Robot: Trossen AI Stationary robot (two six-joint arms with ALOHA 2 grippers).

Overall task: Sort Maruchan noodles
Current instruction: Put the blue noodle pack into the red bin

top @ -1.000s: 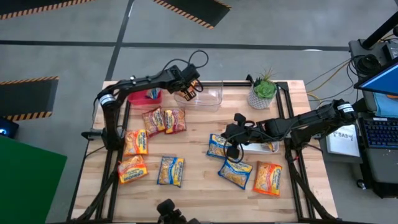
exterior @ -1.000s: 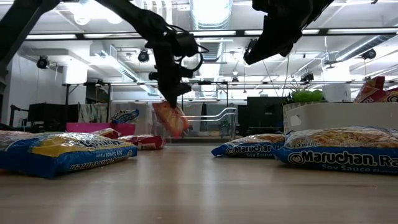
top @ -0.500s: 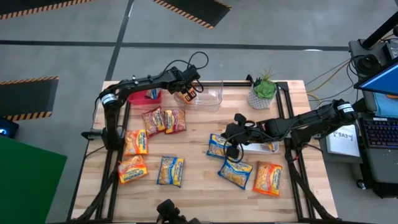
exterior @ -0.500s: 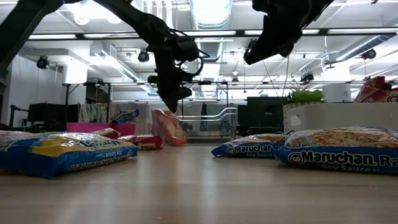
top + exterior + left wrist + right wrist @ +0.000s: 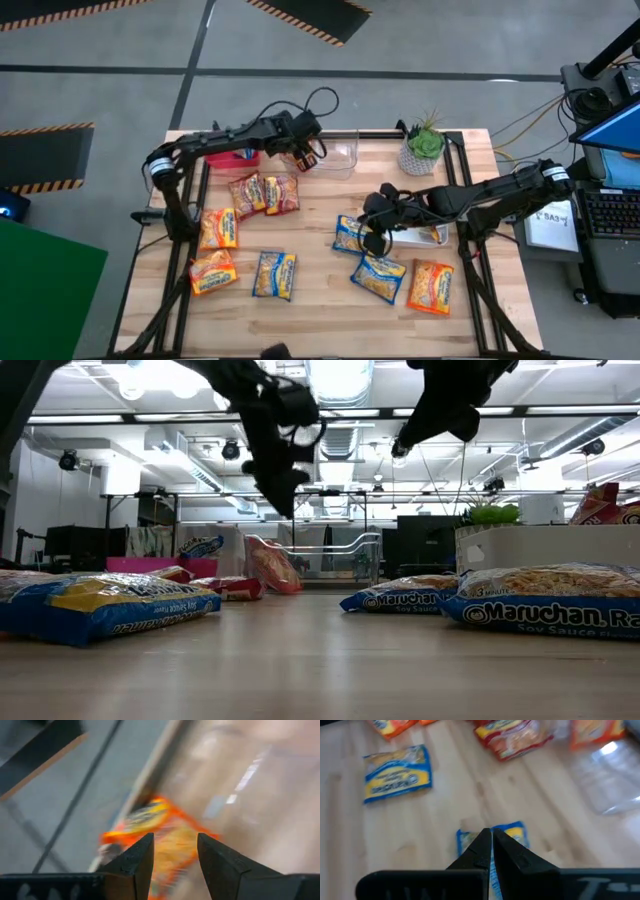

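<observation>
Orange noodle packet (image 5: 160, 840) lies free below the left end effector (image 5: 175, 855), fingers parted; right end effector (image 5: 491, 842) closed, empty.

Yellow-orange noodle packets (image 5: 274, 275) carry blue or red markings; the potted plant (image 5: 422, 148) is green.

table (image 5: 320, 290): pale matt wood (visible grain) | noodle packets (image 5: 274, 275): glossy printed plastic | bin (image 5: 345, 152): clear plastic
</observation>
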